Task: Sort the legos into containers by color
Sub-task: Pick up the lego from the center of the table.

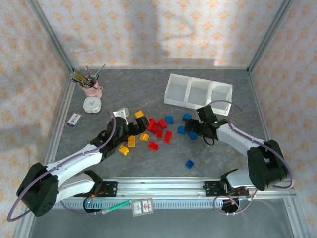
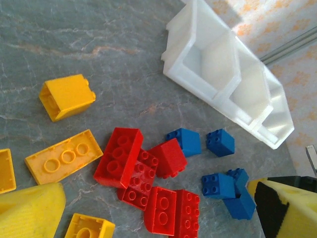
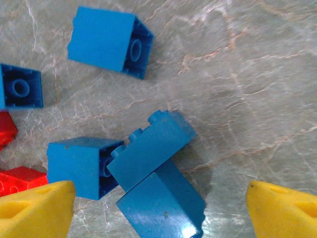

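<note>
The white three-compartment tray (image 1: 176, 92) sits toward the far right of the grey worktop (image 1: 223, 158), turned at a slight angle. The legos lie loose on the worktop in front of it. The red legos (image 1: 157, 130) cluster in the middle, the yellow legos (image 1: 132, 141) lie to their left and the blue legos (image 1: 187, 130) to their right. One lone blue brick (image 1: 189, 163) rests well apart from the others, nearer the arm bases. The right hand (image 3: 159, 208) hangs low over the blue group, open and holding nothing. Between its widely spread yellow fingertips (image 3: 37, 210), three blue bricks huddle together, with a tilted blue brick (image 3: 151, 148) leaning across the other two. The left hand (image 2: 158, 208) is open as well and grips nothing. It is raised above the border between the yellow and red legos, with the red pile lying on the worktop between its fingers.
</note>
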{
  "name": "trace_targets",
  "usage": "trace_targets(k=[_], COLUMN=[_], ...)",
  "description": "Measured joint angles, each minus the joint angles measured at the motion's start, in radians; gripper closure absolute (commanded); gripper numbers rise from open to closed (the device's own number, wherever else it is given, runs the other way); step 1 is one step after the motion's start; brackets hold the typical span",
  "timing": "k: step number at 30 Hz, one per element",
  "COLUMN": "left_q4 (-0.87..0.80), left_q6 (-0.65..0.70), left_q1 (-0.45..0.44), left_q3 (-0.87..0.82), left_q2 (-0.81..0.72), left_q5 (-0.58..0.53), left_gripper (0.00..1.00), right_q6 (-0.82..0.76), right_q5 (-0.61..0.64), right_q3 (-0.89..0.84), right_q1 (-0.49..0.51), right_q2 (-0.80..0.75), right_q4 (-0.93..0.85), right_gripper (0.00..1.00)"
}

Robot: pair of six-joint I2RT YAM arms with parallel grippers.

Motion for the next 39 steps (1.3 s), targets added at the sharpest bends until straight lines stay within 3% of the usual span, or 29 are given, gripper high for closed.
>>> trace_targets(k=[10,14,19,26,39], left_q4=[0.002,-0.01,-0.021,-0.043,-0.06], left_q6=[0.002,0.016,0.023,0.053,0.072], left_q1=[0.0,0.0,0.0,0.0,0.0], left_q3=[0.015,0.029,0.03,0.037,0.053], left_q2=[0.009,0.002,-0.023,-0.034,-0.034], left_q5=[-0.01,-0.019,-0.031,-0.046,-0.053], left_gripper=[0.01,0.01,0.01,0.01,0.01], right_q6=[-0.043,-0.027,0.012,0.04,0.036], right_q5=[-0.047,-0.045,0.025,0.124,0.164], right_q3=[-0.022,-0.033,-0.039,-0.023,0.002], right_q1=[0.06,0.115,0.156,0.172,0.182], right_q2=[0.04,0.037,0.032,0.069,0.111], right_q4=[0.063,0.067,0.052,0.031,0.029], right_gripper=[0.31,0.32,0.35,0.48,0.74])
